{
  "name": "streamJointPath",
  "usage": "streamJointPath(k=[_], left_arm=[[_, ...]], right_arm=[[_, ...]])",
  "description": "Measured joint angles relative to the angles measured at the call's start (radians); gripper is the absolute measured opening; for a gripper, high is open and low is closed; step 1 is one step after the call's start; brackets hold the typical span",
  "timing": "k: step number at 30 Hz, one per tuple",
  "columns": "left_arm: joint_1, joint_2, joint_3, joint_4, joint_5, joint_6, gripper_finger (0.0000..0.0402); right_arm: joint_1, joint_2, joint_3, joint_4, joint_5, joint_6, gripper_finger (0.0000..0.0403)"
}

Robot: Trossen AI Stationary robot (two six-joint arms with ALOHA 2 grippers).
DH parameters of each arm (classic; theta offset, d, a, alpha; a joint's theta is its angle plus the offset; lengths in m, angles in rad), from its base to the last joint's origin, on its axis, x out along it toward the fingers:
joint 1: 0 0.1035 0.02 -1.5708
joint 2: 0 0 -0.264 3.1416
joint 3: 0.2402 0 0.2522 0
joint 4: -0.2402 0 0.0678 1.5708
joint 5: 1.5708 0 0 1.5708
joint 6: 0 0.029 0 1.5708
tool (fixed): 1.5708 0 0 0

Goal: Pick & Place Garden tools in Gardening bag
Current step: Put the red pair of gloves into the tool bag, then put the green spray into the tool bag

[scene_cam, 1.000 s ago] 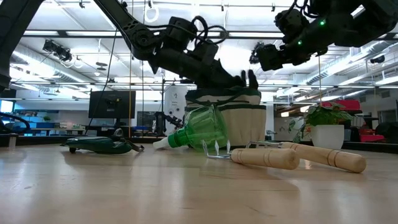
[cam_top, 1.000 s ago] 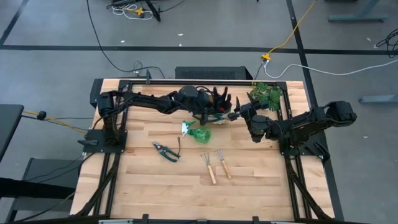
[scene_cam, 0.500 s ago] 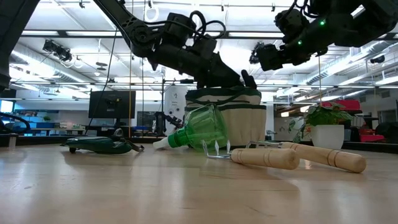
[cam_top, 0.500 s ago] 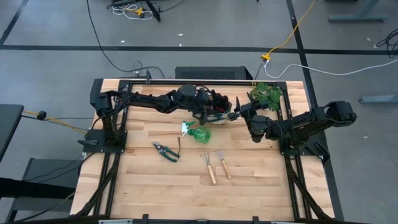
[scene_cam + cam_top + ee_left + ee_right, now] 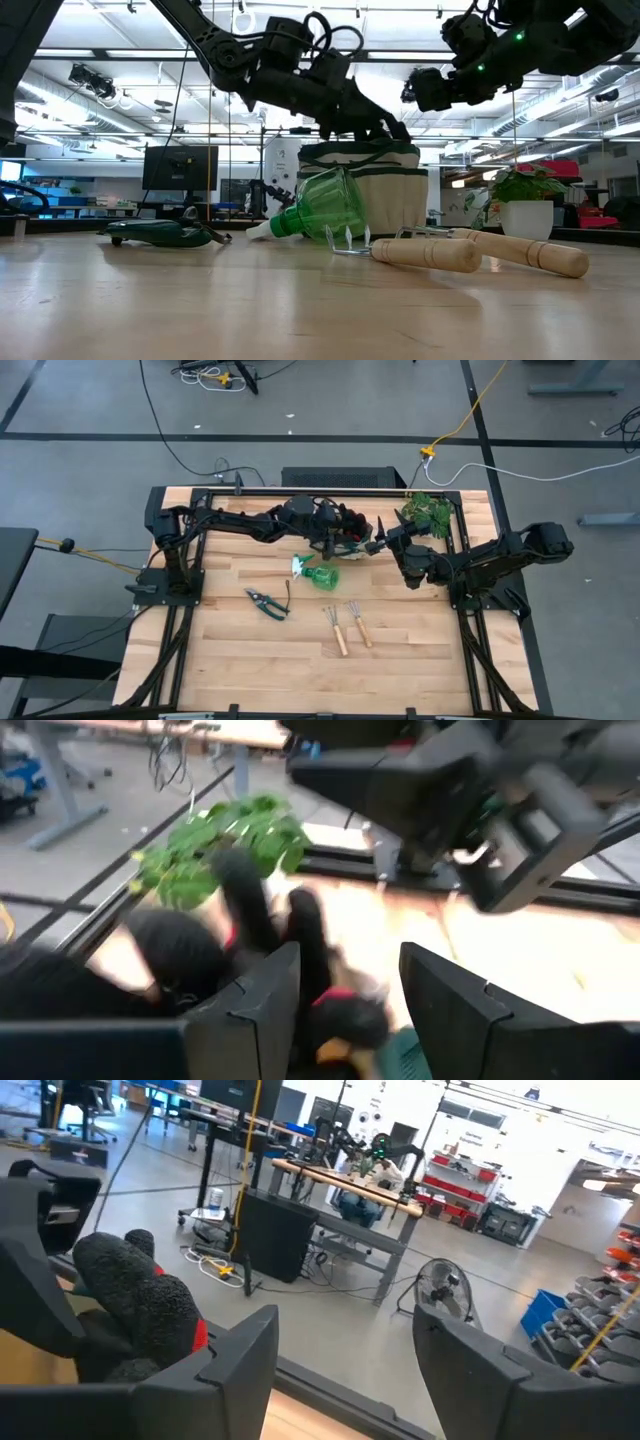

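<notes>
Left gripper [image 5: 345, 995] sits over the top of the gardening bag [image 5: 385, 195], fingers spread with a clear gap, nothing pinched between them. Just past the fingertips the red-and-black gloves [image 5: 250, 935] lie in the bag mouth: fuzzy dark knit fingers, red patches; whether the fingers touch them I cannot tell. From above, the left gripper [image 5: 345, 532] is at the bag's near side, glove fingers poking out of the bag.

Right gripper [image 5: 345, 1365] hangs beside the bag on its right side, jaws wide apart, holding nothing; a dark fuzzy glove [image 5: 135, 1295] with a red edge shows next to its one finger.

Bag: small beige canvas tote, dark green trim along the rim, outer pockets, upright toward the back middle of the table [image 5: 250, 650].

Green spray bottle [image 5: 322, 573], translucent ribbed plastic with white trigger, lies on its side just in front of the bag. Pruning shears [image 5: 267, 603], dark handles, lie flat, apart to the left arm's side. Two mini rakes [image 5: 347, 625], round wooden handles and metal tines, lie side by side near the table centre. Leafy plant [image 5: 425, 515] in a white pot stands at the back corner by the right arm. Table is pale wood planks.
</notes>
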Motion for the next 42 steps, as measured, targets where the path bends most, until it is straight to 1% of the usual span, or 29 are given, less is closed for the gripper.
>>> streamJointPath(k=[9,14,17,20,24,28,31,33,35,38,40,42], left_arm=[[-0.021,0.0,0.0,0.02,-0.066,0.011,0.0179],[-0.007,-0.003,0.001,0.038,-0.069,0.01,0.0179],[-0.002,-0.031,0.003,0.025,-0.068,0.009,0.0179],[-0.002,-0.085,0.006,-0.028,-0.068,0.028,0.0179],[-0.003,-0.174,0.005,-0.19,-0.069,0.079,0.0179],[-0.002,-0.277,0.005,-0.384,-0.078,0.123,0.0179],[-0.002,-0.348,0.005,-0.542,-0.111,0.148,0.0179],[-0.003,-0.394,0.005,-0.643,-0.138,0.159,0.0179],[-0.003,-0.437,0.005,-0.753,-0.171,0.165,0.0179],[-0.002,-0.489,0.005,-0.87,-0.222,0.168,0.0179],[-0.002,-0.523,0.004,-0.932,-0.251,0.168,0.0179],[-0.002,-0.549,0.004,-0.975,-0.272,0.167,0.0179]], right_arm=[[0.0,0.0,0.0,0.0,0.003,0.002,0.0233],[0.0,0.0,0.0,0.0,0.003,0.002,0.0233],[0.007,0.0,0.0,0.003,-0.007,0.001,0.0233],[0.033,0.0,0.0,0.029,-0.028,-0.004,0.0233],[0.074,-0.004,0.0,0.059,-0.1,-0.007,0.0233],[0.127,-0.003,0.035,0.021,-0.161,-0.006,0.0233],[0.166,-0.003,0.101,-0.074,-0.198,-0.006,0.0233],[0.185,-0.003,0.163,-0.177,-0.232,0.014,0.0233],[0.192,-0.003,0.23,-0.333,-0.283,0.084,0.0233],[0.188,-0.003,0.333,-0.592,-0.385,0.233,0.0233],[0.181,-0.003,0.399,-0.747,-0.447,0.316,0.0233],[0.179,-0.003,0.454,-0.86,-0.494,0.374,0.0233]])
